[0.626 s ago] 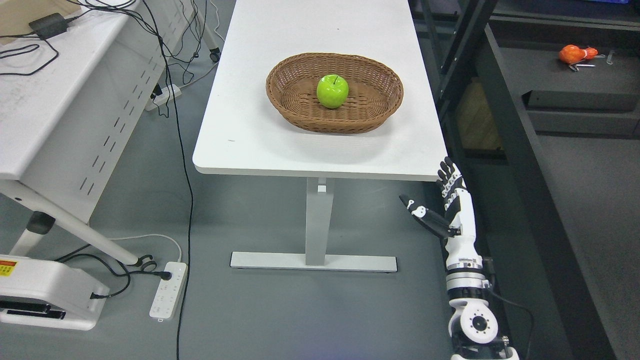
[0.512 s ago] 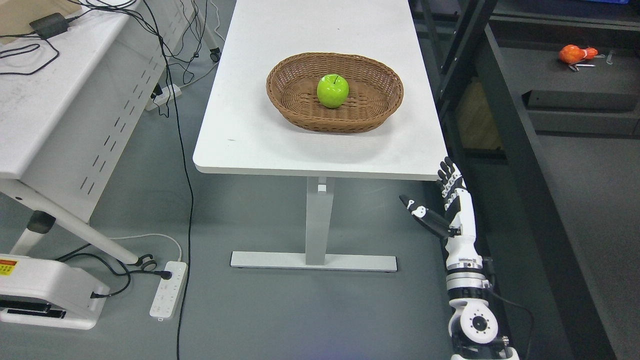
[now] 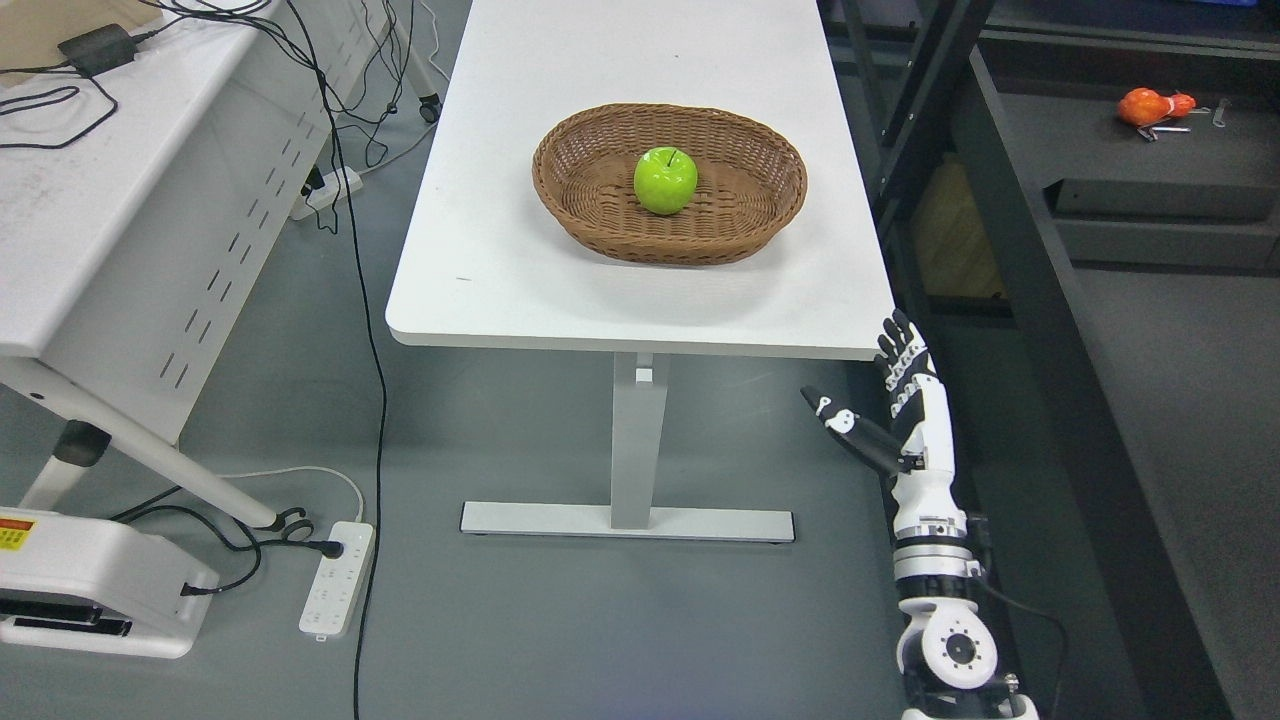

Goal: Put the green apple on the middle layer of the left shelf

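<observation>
Green apple (image 3: 665, 181) sits unmoved in the basket (image 3: 765, 215) while the right hand (image 3: 905, 400), fingers spread, has barely moved.

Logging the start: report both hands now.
Right hand: open, holding nothing.
Left hand: not in view.

The white table (image 3: 520, 290) is being cut off by the top edge, the side desk (image 3: 90, 220) by the left edge. The small orange object (image 3: 1150, 105), upper right, is too small to be identified.
</observation>
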Available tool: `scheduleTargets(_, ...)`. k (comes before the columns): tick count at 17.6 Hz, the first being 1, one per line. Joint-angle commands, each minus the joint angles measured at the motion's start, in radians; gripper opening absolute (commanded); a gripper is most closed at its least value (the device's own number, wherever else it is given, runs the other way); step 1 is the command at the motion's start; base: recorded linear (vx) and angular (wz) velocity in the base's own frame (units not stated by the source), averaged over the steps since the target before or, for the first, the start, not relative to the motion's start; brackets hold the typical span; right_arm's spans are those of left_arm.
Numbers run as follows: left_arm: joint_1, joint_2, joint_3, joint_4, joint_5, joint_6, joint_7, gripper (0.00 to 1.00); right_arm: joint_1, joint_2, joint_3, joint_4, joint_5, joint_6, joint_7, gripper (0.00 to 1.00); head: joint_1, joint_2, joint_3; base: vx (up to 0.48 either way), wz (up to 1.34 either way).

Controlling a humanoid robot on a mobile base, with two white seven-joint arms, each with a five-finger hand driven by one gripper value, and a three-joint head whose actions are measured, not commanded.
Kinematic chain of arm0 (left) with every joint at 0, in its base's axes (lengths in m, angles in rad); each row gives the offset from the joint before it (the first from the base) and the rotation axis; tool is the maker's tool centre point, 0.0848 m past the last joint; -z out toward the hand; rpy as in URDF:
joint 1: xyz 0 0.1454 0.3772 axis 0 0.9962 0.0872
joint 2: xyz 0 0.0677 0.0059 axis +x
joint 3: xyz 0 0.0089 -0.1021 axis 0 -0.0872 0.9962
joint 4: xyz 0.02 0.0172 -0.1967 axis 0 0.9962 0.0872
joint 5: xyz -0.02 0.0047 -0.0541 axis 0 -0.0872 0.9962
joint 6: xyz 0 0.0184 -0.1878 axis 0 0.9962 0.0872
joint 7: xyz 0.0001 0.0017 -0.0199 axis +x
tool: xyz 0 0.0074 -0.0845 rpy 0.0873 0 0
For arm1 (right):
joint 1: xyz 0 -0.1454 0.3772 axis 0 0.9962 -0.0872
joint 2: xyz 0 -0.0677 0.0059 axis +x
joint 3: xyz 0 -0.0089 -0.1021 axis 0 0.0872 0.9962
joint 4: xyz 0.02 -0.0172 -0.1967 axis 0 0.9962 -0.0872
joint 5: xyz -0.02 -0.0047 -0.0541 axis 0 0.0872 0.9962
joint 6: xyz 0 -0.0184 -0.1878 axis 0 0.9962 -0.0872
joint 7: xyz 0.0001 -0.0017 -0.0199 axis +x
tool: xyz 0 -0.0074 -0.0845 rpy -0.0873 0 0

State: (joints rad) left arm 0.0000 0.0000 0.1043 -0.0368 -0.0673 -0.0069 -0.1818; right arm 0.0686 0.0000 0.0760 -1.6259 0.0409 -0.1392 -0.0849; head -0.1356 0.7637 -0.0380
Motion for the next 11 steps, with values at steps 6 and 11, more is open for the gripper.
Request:
scheduleTargets(6,-0.021,0.017,0.0,0.0,0.0,-0.001,-0.001,1.0,-0.121,-0.089,-0.016,-0.021,0.691,0.069,-0.006,1.0,0.0,0.0,0.0,0.017,0.01)
scheduleTargets(11,-0.021,0.017,0.0,0.0,0.0,-0.001,-0.001,1.0,-0.104,-0.098,-0.062,-0.055,0.668,-0.129,0.002,1.0,0.0,0.0,0.0,0.078,0.09)
